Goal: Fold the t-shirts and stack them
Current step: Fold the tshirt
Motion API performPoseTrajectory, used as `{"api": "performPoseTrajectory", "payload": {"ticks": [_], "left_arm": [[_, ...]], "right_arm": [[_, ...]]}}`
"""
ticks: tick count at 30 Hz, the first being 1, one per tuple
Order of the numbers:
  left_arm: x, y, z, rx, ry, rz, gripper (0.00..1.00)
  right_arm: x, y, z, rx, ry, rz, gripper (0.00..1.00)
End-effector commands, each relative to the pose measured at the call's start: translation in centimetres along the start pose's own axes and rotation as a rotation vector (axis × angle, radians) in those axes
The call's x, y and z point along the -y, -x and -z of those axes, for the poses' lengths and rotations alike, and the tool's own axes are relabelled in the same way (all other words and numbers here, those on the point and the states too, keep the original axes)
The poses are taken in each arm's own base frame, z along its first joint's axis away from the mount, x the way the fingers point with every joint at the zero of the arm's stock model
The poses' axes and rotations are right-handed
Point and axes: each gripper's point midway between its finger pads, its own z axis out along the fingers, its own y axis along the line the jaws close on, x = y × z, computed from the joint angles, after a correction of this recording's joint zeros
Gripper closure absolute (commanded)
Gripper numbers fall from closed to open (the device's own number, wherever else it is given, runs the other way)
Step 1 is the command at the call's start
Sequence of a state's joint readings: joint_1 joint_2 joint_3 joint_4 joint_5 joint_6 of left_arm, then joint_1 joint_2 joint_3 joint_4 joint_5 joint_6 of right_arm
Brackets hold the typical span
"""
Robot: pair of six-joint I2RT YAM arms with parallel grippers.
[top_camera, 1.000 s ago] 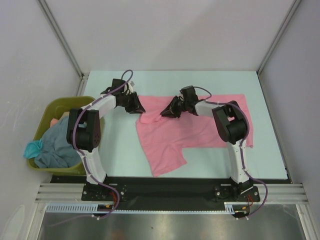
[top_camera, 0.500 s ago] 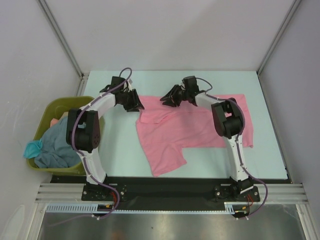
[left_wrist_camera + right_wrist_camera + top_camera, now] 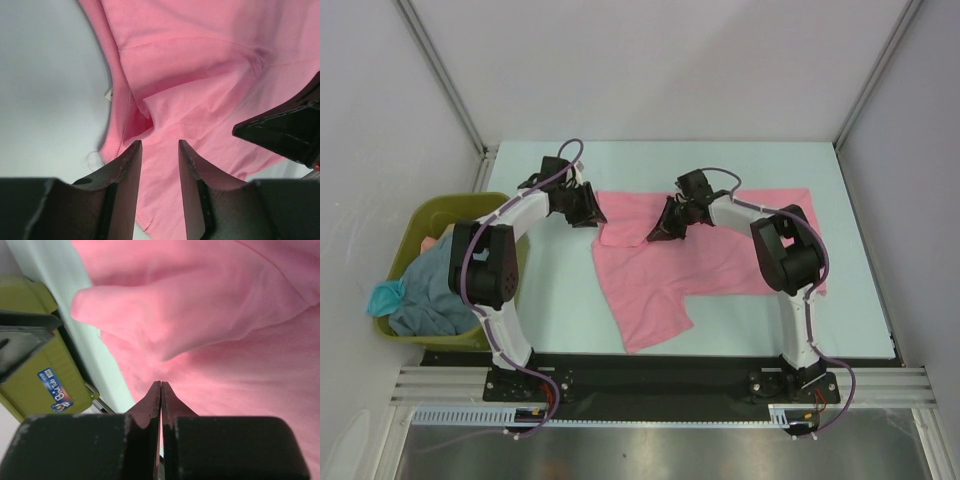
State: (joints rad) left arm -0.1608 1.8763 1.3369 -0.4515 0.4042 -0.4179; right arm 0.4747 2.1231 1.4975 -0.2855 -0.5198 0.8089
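A bubblegum pink t-shirt (image 3: 720, 255) lies spread on the pale table, its upper-left part folded over into a flap (image 3: 620, 228). My left gripper (image 3: 596, 214) hovers at that upper-left corner, jaws apart over the cloth (image 3: 200, 60) with nothing pinched between the fingers (image 3: 127, 170). My right gripper (image 3: 657, 234) is low over the shirt's middle-left, its tips (image 3: 161, 384) pressed together above the pink cloth (image 3: 225, 315); no cloth is gathered between them. A grey-blue t-shirt (image 3: 432, 290) and a teal one (image 3: 385, 297) are heaped in the bin.
The olive-green plastic bin (image 3: 432, 212) stands left of the table beside the left arm, and shows in the right wrist view (image 3: 45, 370). The right gripper's black body (image 3: 290, 130) is close to the left gripper. Grey walls enclose the table.
The right gripper rose toward the shirt's top edge, then came back down onto the cloth and closed. The left gripper stayed at the corner, its jaws slightly wider.
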Motion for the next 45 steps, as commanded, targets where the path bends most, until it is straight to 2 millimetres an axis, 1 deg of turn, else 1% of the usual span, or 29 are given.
{"api": "performPoseTrajectory", "payload": {"ticks": [1, 2, 3, 6, 9, 12, 15, 18, 20, 28, 31, 36, 39, 41, 44, 45], "left_arm": [[1.2, 0.9, 1.2, 0.037, -0.039, -0.020, 0.60], [1.2, 0.8, 1.2, 0.036, -0.039, -0.017, 0.60], [1.2, 0.8, 1.2, 0.036, -0.039, -0.018, 0.60], [1.1, 0.9, 1.3, 0.036, -0.036, -0.022, 0.60], [1.1, 0.7, 1.3, 0.033, -0.035, -0.024, 0.60], [1.1, 0.7, 1.3, 0.034, -0.038, -0.028, 0.60], [1.0, 0.9, 1.3, 0.035, -0.038, -0.027, 0.61], [1.1, 1.0, 1.4, 0.036, -0.041, -0.030, 0.62], [1.0, 1.0, 1.4, 0.035, -0.040, -0.030, 0.63], [0.6, 1.0, 1.3, 0.033, -0.039, -0.023, 0.64], [0.6, 1.1, 1.3, 0.034, -0.040, -0.022, 0.64], [0.5, 1.1, 1.2, 0.031, -0.038, -0.021, 0.65], [0.1, 1.0, 1.0, 0.028, -0.030, -0.014, 0.65], [0.0, 1.0, 1.0, 0.028, -0.030, -0.009, 0.65], [-0.1, 1.1, 1.0, 0.029, -0.030, -0.004, 0.65], [-0.1, 1.1, 0.9, 0.026, -0.030, -0.003, 0.64]], "right_arm": [[0.4, 0.8, -0.5, 0.034, -0.001, -0.021, 0.98], [0.2, 0.9, -0.6, 0.042, 0.006, -0.033, 0.97], [0.7, 0.7, -0.9, 0.039, 0.001, -0.047, 0.95], [1.0, 0.7, -1.5, 0.037, 0.011, -0.068, 0.93], [1.6, 0.8, -2.0, 0.029, 0.005, -0.096, 0.91], [1.8, 1.2, -2.3, 0.037, 0.010, -0.103, 0.86], [2.1, 1.7, -2.7, 0.038, 0.009, -0.113, 0.83], [2.0, 2.1, -3.1, 0.036, 0.017, -0.113, 0.82], [1.7, 2.3, -3.2, 0.038, 0.022, -0.111, 0.80], [1.5, 2.5, -3.4, 0.037, 0.047, -0.143, 0.75], [1.4, 2.8, -3.6, 0.041, 0.063, -0.168, 0.70], [1.4, 3.1, -4.0, 0.036, 0.085, -0.218, 0.69], [1.6, 3.2, -4.1, 0.032, 0.090, -0.242, 0.71], [1.3, 3.3, -3.9, 0.037, 0.113, -0.245, 0.72], [1.4, 3.6, -3.9, 0.043, 0.112, -0.250, 0.70], [1.8, 3.7, -4.1, 0.039, 0.109, -0.257, 0.71]]}}
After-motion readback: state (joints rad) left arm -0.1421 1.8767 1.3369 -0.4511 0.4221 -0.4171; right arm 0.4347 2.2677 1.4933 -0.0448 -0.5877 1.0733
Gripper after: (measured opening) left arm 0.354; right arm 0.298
